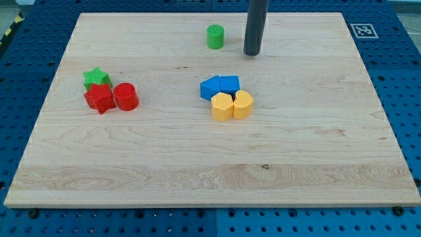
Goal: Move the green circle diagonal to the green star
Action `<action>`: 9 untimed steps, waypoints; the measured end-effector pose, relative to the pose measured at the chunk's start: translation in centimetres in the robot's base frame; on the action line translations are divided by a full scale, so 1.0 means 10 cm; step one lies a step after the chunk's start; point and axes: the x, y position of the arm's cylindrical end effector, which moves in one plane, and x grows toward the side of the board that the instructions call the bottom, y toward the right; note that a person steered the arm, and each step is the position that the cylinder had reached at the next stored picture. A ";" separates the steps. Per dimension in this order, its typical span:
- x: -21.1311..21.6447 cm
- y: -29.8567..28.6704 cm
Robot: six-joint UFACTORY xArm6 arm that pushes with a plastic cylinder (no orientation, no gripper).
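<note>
The green circle (215, 37), a short cylinder, stands near the view's top, a little left of centre. The green star (97, 79) lies at the view's left, touching the red star (99, 99) below it. My tip (253, 53) is on the board just to the right of the green circle, with a small gap between them. The green star is far off to the tip's lower left.
A red cylinder (125, 97) sits right of the red star. Two blue blocks (210, 87) (229, 84) and two yellow blocks (222, 106) (243, 104) cluster at the middle. A fiducial tag (362, 30) marks the wooden board's (210, 164) top right corner.
</note>
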 end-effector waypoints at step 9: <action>0.00 -1.75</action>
